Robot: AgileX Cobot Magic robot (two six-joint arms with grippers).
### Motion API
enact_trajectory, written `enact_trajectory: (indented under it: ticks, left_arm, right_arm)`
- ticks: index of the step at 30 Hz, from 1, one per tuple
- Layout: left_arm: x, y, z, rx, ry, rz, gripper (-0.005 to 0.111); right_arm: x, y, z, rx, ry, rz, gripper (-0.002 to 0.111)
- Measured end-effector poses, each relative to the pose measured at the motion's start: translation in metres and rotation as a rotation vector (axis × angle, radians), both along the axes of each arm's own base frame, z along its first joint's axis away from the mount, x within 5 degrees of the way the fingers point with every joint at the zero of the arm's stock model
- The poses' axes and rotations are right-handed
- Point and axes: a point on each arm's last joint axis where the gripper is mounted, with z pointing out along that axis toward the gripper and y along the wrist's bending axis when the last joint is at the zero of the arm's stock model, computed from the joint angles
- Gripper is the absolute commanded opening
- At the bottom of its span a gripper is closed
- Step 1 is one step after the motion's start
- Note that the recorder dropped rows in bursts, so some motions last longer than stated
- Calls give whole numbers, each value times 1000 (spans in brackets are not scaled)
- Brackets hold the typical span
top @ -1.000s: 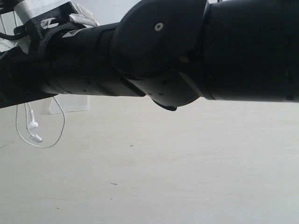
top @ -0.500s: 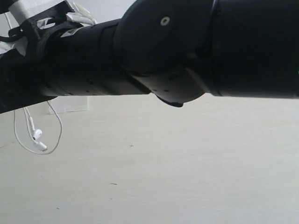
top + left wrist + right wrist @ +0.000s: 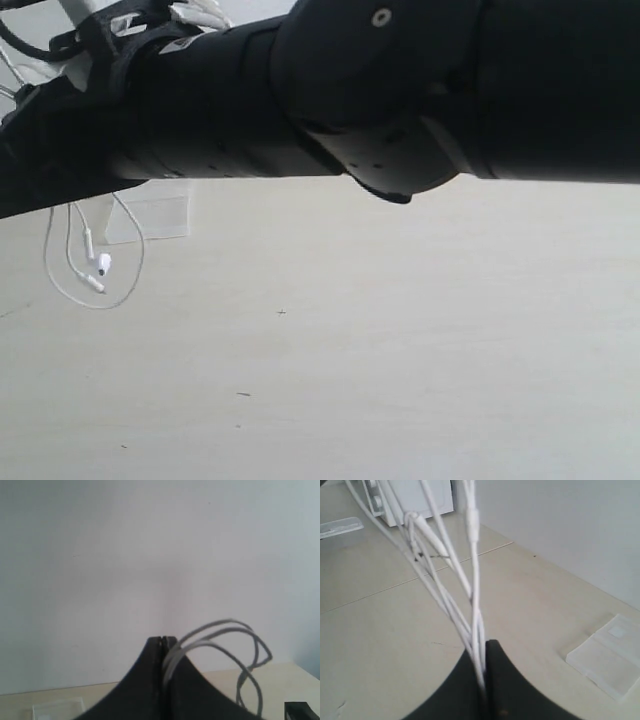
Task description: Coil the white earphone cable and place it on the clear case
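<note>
Both the left tool (image 3: 161, 641) and the right tool (image 3: 483, 652) are clenched on the white earphone cable (image 3: 471, 520), whose loose loops hang near the clear case (image 3: 610, 655) on the table (image 3: 400, 350). Pulled apart, the thin strands could slip free or tangle.

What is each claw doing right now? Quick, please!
Right claw: closed, pinching the white earphone cable.
Left claw: closed, pinching strands of the same cable.
</note>
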Motion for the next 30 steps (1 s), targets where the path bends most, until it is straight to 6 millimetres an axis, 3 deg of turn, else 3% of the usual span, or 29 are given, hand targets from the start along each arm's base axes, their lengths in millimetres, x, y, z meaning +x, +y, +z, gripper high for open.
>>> enact_trajectory:
  ticks: [8,12,19,30]
  left_arm:
    - [5,0,-4,19,17,12,0]
    - [10,0,-26,42,85,28,0]
    - [7,-16,-48,26,180,-149,0]
    - [18,-30,-89,13,373,-271,0]
  right_arm:
    - [-9,-2,1,-37,31,85,0]
    - [-7,-27,20,-83,40,88,0]
    - [0,-71,41,-207,29,-40,0]
    - [-12,-91,66,-208,10,-50,0]
